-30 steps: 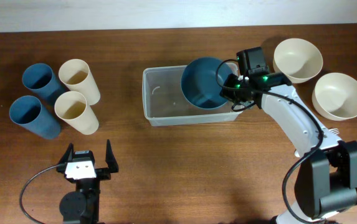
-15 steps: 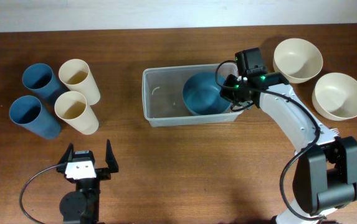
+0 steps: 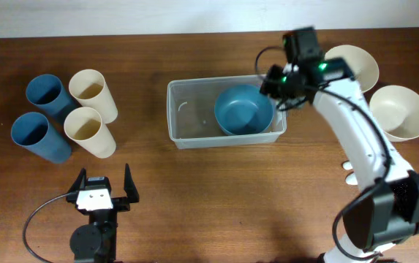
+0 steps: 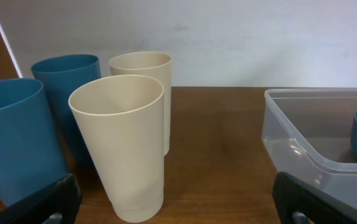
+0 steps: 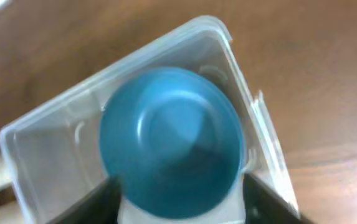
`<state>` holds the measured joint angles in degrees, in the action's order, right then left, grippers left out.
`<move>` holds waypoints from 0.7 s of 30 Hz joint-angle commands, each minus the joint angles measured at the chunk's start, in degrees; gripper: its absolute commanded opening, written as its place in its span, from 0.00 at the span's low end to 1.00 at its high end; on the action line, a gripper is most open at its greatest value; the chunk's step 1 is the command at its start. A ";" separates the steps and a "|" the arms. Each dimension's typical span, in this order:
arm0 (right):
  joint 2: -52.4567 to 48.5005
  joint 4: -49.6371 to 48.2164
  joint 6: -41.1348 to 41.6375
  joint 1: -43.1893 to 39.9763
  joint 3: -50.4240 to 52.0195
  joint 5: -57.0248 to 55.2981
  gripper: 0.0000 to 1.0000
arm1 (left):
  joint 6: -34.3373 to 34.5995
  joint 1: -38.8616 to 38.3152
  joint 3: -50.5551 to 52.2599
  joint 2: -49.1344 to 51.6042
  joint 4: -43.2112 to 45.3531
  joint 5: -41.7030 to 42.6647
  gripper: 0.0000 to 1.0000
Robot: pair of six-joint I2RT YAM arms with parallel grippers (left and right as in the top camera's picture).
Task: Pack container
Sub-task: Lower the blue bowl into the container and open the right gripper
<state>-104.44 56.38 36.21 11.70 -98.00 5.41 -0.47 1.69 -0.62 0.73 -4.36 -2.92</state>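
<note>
The container (image 3: 183, 117) is a clear plastic bin at the table's middle. A blue bowl (image 3: 243, 109) rests upright in its right half. My right gripper (image 3: 276, 86) hovers over the bin's far right corner, open and holding nothing. In the right wrist view the blue bowl (image 5: 172, 140) lies inside the container (image 5: 225, 40), below the open right gripper (image 5: 181, 208), whose fingers are clear of it. My left gripper (image 3: 105, 191) stays open near the front edge. In the left wrist view the left gripper (image 4: 178, 211) faces a cream cup (image 4: 122, 143), with the container (image 4: 309, 146) on the right.
Two blue cups (image 3: 47, 95) (image 3: 37, 135) and two cream cups (image 3: 92, 91) (image 3: 88, 130) stand at the left. Two cream bowls (image 3: 349, 69) (image 3: 399, 111) sit at the right, beside the right arm.
The blue bowl went from held, tilted over the bin, down into it. The right gripper opened, let it go and drew back toward the far edge. The left arm is unmoved.
</note>
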 commanded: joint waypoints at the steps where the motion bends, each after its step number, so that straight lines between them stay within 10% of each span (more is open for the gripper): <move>1: -0.07 7.26 -1.27 -4.24 -9.53 -8.70 0.76 | -0.87 0.24 0.11 -0.44 -0.26 0.59 1.00; 4: -0.07 12.74 -1.22 -9.73 -14.27 -10.69 0.99 | -0.87 0.24 0.11 -0.44 -0.26 0.59 1.00; 21: -0.74 18.40 9.25 -45.86 -4.31 -2.67 0.99 | -0.87 0.24 0.11 -0.44 -0.26 0.59 0.99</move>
<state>-104.60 76.73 44.93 -30.70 -106.56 -1.65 -0.47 1.69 -0.64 0.73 -4.34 -2.92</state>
